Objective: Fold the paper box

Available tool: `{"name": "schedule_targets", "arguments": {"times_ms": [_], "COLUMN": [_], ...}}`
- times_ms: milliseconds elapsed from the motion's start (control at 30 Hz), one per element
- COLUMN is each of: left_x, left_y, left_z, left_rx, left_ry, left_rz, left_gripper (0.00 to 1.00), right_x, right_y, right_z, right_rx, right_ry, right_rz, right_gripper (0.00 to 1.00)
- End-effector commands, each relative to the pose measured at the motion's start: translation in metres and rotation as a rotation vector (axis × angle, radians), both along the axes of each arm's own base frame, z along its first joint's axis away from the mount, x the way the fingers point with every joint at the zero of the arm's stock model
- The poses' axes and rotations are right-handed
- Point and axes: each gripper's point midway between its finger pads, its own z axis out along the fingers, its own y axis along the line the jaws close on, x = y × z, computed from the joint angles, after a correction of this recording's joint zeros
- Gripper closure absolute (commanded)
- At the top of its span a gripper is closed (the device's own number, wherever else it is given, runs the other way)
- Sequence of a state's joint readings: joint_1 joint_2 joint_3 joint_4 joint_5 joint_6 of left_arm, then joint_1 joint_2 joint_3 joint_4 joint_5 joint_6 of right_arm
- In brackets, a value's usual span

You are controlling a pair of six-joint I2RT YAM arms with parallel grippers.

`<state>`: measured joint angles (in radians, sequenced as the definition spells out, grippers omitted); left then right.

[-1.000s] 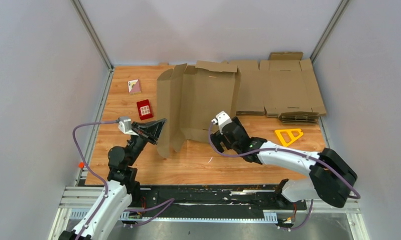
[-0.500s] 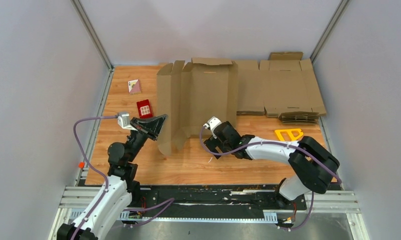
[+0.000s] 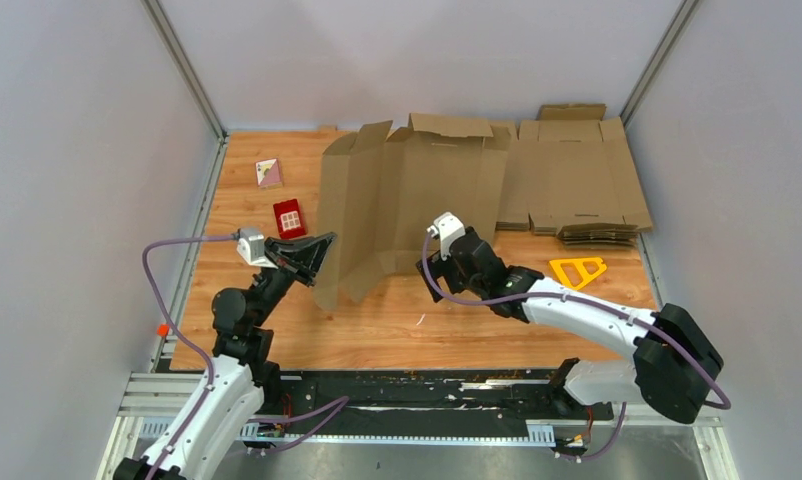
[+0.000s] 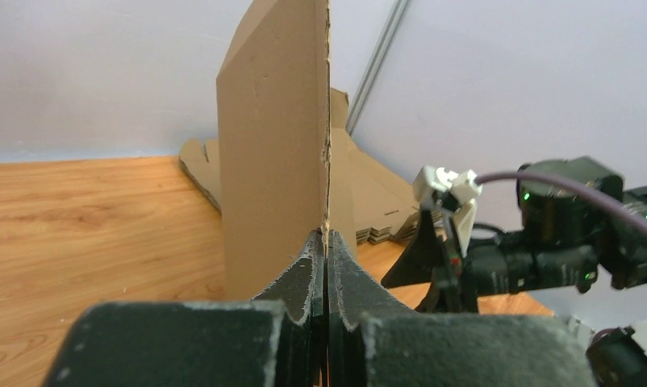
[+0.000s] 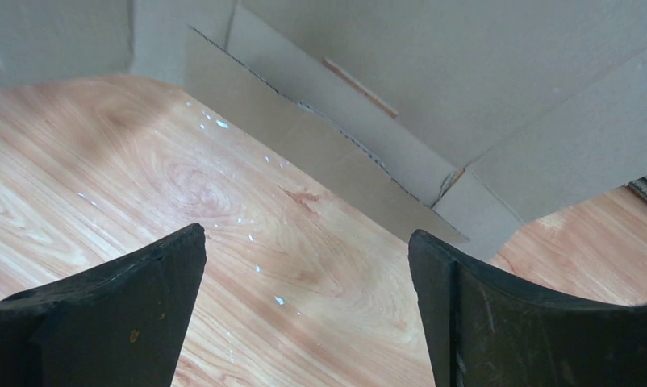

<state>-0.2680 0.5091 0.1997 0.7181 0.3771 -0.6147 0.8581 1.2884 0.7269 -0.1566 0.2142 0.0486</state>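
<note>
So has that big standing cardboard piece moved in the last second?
Yes. The paper box has swung to the right: its right edge now overlaps the left part of the pile of flat sheets, which it only just reached before.

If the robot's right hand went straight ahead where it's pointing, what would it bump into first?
Probably the paper box: its low flap lies straight ahead of the open right hand. The hand looks tilted downward, so it could scrape the table first; depth is unclear.
</note>
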Motion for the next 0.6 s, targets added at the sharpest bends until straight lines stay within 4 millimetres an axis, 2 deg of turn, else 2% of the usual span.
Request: {"name": "schedule_targets", "arguments": {"times_ms": [0,67,133,200,333,367,400,433,467,567], "left_x": [-0.008,-0.008,-0.008,-0.008,-0.009,-0.009,-0.009,-0.009,-0.010,-0.011], "left_y": [-0.004,-0.005,-0.005,-0.004,-0.004,-0.004,-0.004,-0.004,-0.004,-0.003], "left_z": [0.005,0.004,0.004,0.004,0.003,0.003,0.003,0.003,0.003,0.005], "left_rx": [0.055,0.061,0.064,0.065,0.065,0.064,0.064,0.063,0.063,0.060], "left_ry": [-0.110,-0.111,-0.111,-0.112,-0.113,-0.113,-0.114,-0.115,-0.116,-0.125], "left_rz": [-0.020,-0.022,-0.020,-0.020,-0.016,-0.017,-0.017,-0.017,-0.016,-0.014], "left_gripper": [1.00,1.00,1.00,1.00,1.00,1.00,1.00,1.00,1.00,1.00], "right_x": [0.012,0.023,0.033,0.046,0.068,0.073,0.076,0.080,0.081,0.075], "right_y": [0.021,0.028,0.030,0.031,0.038,0.038,0.039,0.038,0.038,0.044], "right_z": [0.045,0.057,0.060,0.061,0.057,0.051,0.046,0.033,0.024,0.002], "right_rx": [0.145,0.154,0.146,0.158,0.217,0.211,0.196,0.160,0.134,0.085], "right_ry": [-0.057,-0.081,-0.091,-0.095,-0.065,-0.048,-0.034,-0.010,0.009,0.058], "right_rz": [-0.006,-0.022,-0.048,-0.083,-0.137,-0.154,-0.168,-0.185,-0.191,-0.119], "right_gripper": [0.08,0.14,0.16,0.23,0.56,0.72,0.82,0.92,0.98,1.00]}}
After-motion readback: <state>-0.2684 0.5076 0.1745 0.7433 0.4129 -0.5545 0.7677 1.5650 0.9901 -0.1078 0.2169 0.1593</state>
